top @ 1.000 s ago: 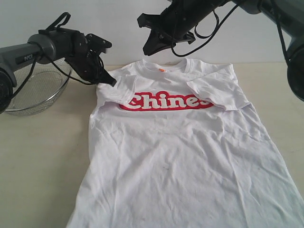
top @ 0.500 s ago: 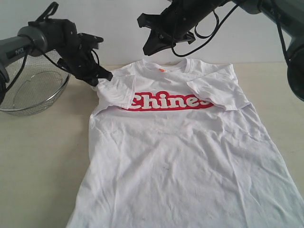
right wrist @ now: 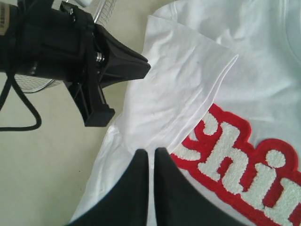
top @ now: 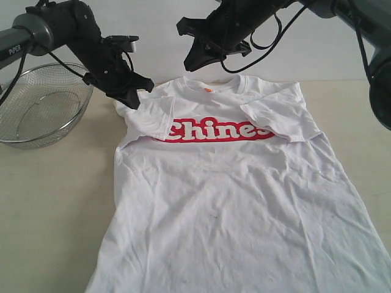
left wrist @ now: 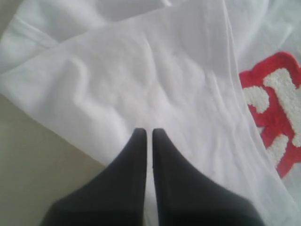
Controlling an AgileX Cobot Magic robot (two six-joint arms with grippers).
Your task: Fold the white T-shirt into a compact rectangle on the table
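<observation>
The T-shirt (top: pixel 232 201) is soft, creased matt cloth with fuzzy raised lettering (top: pixel 214 130), the basket (top: pixel 61 125) shiny wire mesh, the table (top: pixel 55 201) smooth and matt.

Bright, soft, even light washes out the pale table (top: pixel 49 207) and the white T-shirt (top: pixel 232 207), leaving only faint shadows under its folds. Close to the lens, the left gripper (left wrist: pixel 149 133) looks blurred in the left wrist view. The red lettering (right wrist: pixel 235 160) stays fairly sharp in the right wrist view.

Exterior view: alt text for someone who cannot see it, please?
A white T-shirt lies front up on a pale table, both sleeves folded inward. The shut left gripper hangs by one sleeve, the shut right gripper above the collar.
</observation>
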